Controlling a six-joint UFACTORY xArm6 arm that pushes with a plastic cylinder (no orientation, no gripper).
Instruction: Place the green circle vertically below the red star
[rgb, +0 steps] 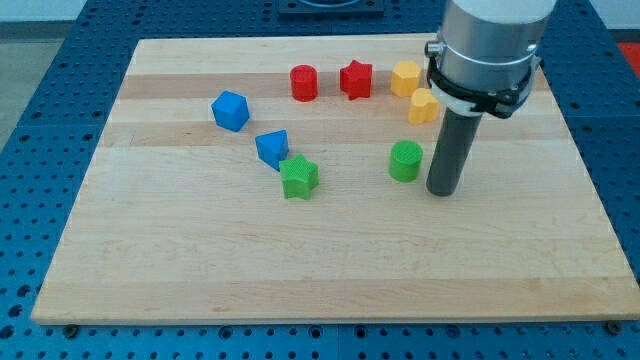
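Observation:
The green circle (405, 160) is a short green cylinder right of the board's middle. The red star (356, 79) lies near the view's top, up and to the left of the green circle. My tip (443, 190) rests on the board just right of the green circle, slightly lower in the view, with a small gap between them. The dark rod rises from it to the grey arm body at the view's top right.
A red cylinder (304, 82) sits left of the red star. A yellow hexagon (406, 77) and a yellow heart (424, 105) lie right of it. A blue cube (230, 110), a blue block (272, 148) and a green star (299, 177) lie left of centre on the wooden board (150, 270).

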